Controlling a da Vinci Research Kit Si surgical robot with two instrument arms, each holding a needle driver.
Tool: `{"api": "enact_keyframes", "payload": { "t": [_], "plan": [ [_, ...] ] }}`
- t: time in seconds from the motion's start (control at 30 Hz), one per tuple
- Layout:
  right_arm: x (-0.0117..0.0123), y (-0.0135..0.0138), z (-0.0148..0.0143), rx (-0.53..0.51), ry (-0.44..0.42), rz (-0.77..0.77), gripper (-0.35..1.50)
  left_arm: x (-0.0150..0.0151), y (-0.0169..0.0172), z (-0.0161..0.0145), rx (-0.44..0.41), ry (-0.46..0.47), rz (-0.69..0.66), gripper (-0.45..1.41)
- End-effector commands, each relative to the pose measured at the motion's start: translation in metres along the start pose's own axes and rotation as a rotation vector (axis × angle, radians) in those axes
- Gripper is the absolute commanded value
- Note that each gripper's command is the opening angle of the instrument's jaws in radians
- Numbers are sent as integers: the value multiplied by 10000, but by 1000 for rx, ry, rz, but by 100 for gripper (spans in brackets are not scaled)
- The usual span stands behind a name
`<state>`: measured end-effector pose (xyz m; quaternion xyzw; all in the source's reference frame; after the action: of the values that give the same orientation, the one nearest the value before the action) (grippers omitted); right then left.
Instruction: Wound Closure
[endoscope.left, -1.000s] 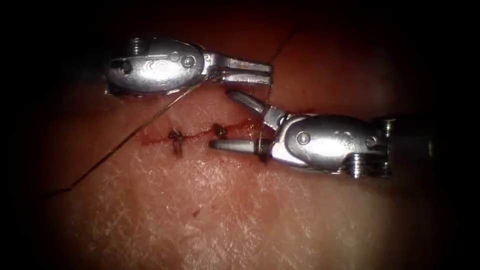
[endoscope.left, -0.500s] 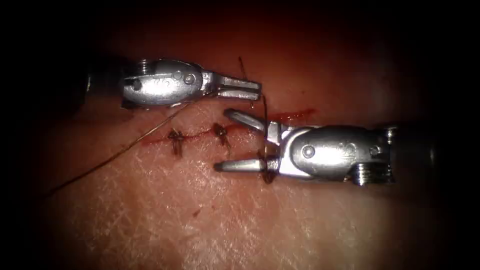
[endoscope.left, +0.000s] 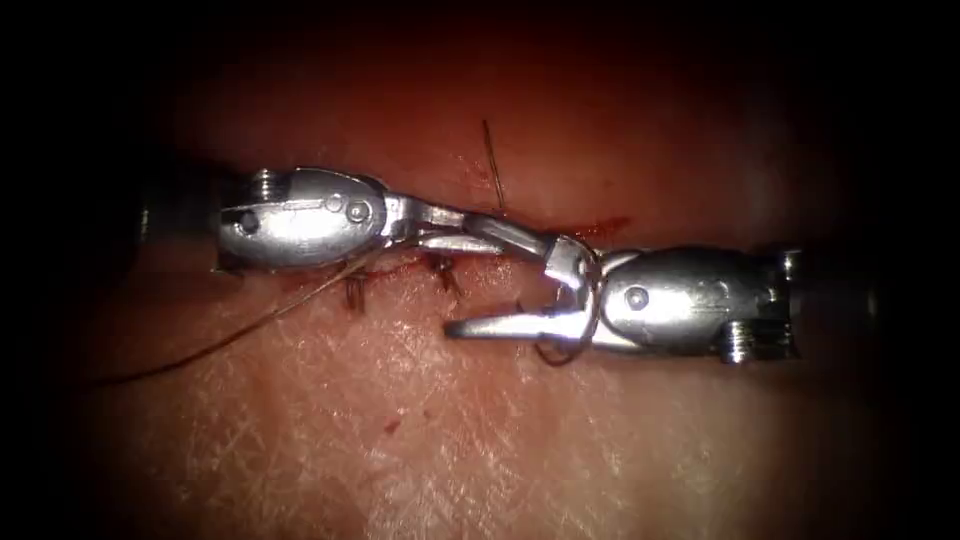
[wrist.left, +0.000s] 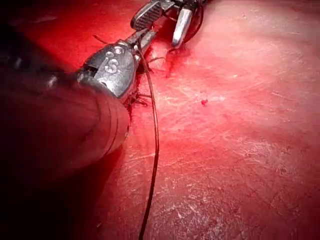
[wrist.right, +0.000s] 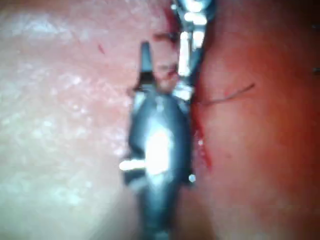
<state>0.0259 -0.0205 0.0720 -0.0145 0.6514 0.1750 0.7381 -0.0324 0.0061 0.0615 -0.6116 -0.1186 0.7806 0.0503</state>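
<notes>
The tissue (endoscope.left: 480, 420) spreads pale and crosshatched under both my arms, with the cut (endoscope.left: 590, 228) running across it as a thin red line. My right hand (endoscope.left: 500, 275) comes in from the right and lies over the cut, its two jaws spread wide apart: the upper one reaches up to the left until it touches my left hand, the lower one lies flat on the tissue below the cut. A dark loop of thread (endoscope.left: 575, 345) curls around the base of these jaws; nothing is pinched between them. My left hand (endoscope.left: 455, 228) comes in from the left, right along the cut, its jaws closed on the thread. From there one long strand (endoscope.left: 230, 335) trails down to the left across the tissue. A short end of thread (endoscope.left: 492, 165) stands up just above the place where my two hands meet. Two dark stitches (endoscope.left: 354, 290) sit on the cut just below my left hand. I cannot make out the needle.
</notes>
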Motion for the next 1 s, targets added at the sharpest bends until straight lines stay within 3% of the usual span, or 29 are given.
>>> {"api": "enact_keyframes", "payload": {
  "t": [0.03, 0.4, 1.0],
  "plan": [
    [-7, -2, 4, -16, 2, 8, 51, -4, 1, 6, -1, 2, 0, -45],
    [-9, 5, 0, -106, -1, 139, 39, -13, 14, 12, 1, -3, 5, -45],
    [-33, 21, 5, -269, -219, 291, 44, -16, 15, 19, 0, -3, 3, -45]
  ]
}}
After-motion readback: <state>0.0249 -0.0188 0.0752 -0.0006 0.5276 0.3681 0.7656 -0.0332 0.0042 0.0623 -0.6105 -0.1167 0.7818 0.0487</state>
